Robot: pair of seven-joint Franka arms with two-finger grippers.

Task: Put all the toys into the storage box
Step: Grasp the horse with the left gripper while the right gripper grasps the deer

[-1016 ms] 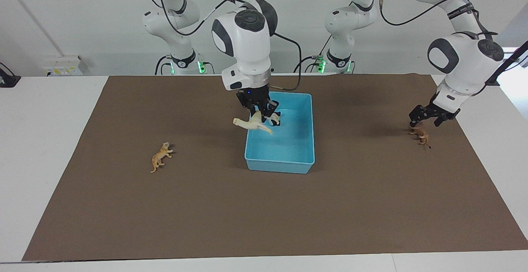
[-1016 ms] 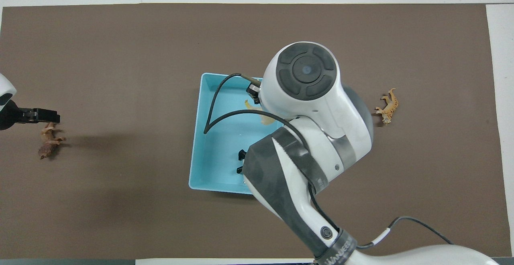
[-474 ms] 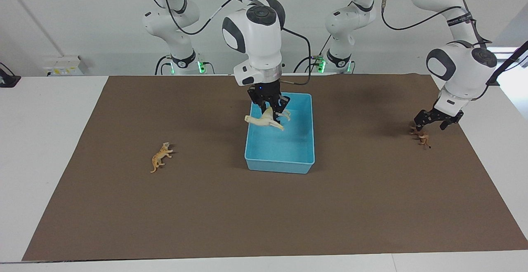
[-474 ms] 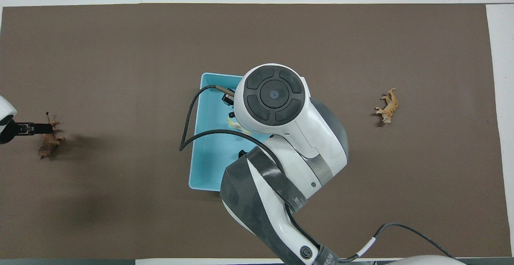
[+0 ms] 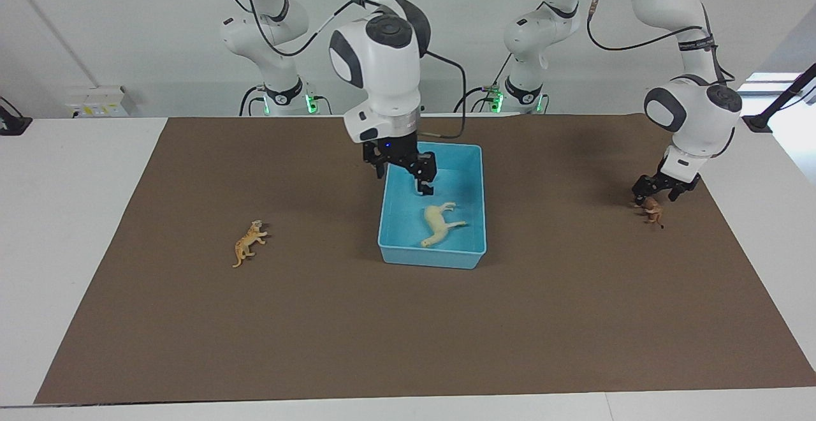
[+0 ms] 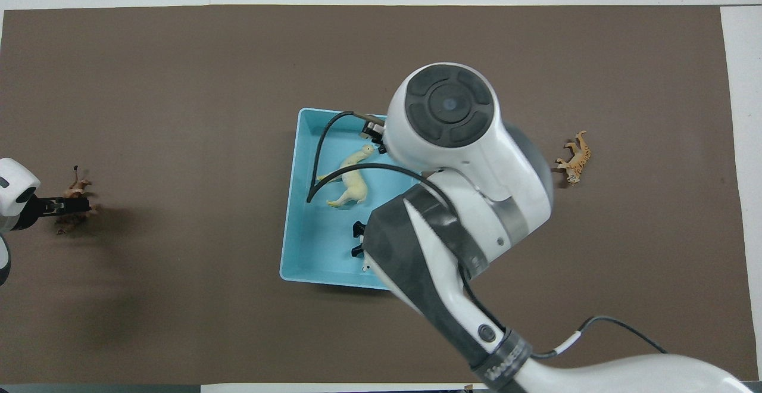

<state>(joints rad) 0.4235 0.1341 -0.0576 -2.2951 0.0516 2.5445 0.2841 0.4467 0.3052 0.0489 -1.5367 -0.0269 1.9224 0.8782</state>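
Our right gripper (image 5: 408, 171) hangs over the light blue rectangular plastic storage box (image 5: 475, 217), at the end of it farther from the robots, with its fingers spread apart and nothing between them. Below it, the cream-white horse-like plastic figurine (image 5: 441, 222) lies on its side on the box floor, clear of the fingers, so we count that toy as stored. At the box end nearest the robots the overhead view shows a small black-and-white shape (image 6: 359, 244), mostly hidden under our right arm; it may be the panda, but we cannot be sure. Two toys are plainly left on the brown mat: the orange striped plastic tiger figurine (image 5: 248, 241), lying toward the right arm's end of the table and well apart from the box, and the small brown lion-like plastic figurine (image 5: 651, 209), toward the left arm's end. We judge the task roughly half done. Our right arm reaches in with its wrist pointing nearly straight down. Our left arm bends steeply down too, its left gripper (image 5: 658, 188) low just above the lion with its fingers apart, not gripping it.
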